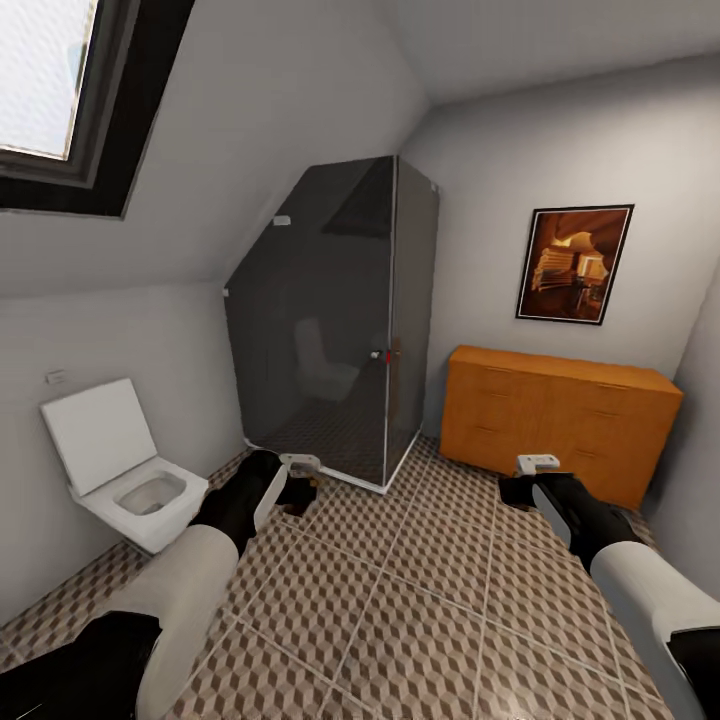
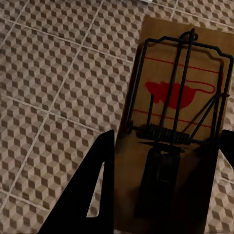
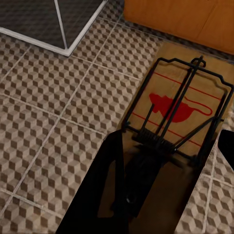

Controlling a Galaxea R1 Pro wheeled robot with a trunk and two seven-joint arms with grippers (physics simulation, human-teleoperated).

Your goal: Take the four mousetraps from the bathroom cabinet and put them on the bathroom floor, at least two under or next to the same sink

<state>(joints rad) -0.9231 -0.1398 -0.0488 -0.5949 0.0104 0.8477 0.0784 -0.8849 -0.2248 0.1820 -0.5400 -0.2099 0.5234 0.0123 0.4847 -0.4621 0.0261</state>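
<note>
One mousetrap (image 2: 175,97), a brown board with black wire and a red mouse print, sits between the dark fingers (image 2: 92,195) of my left gripper (image 1: 300,482), which is shut on it above the cube-patterned bathroom floor (image 1: 420,600). My right gripper (image 1: 527,478) is shut on a second mousetrap (image 3: 183,109), held over the tiles just in front of the orange-brown cabinet (image 1: 560,420). The cabinet's drawers look closed and its top is bare. The sink is out of view.
A dark glass shower enclosure (image 1: 340,320) fills the far corner, its white base (image 3: 73,44) close to my left gripper. A white toilet (image 1: 130,470) with raised lid hangs on the left wall. A framed picture (image 1: 575,263) hangs above the cabinet.
</note>
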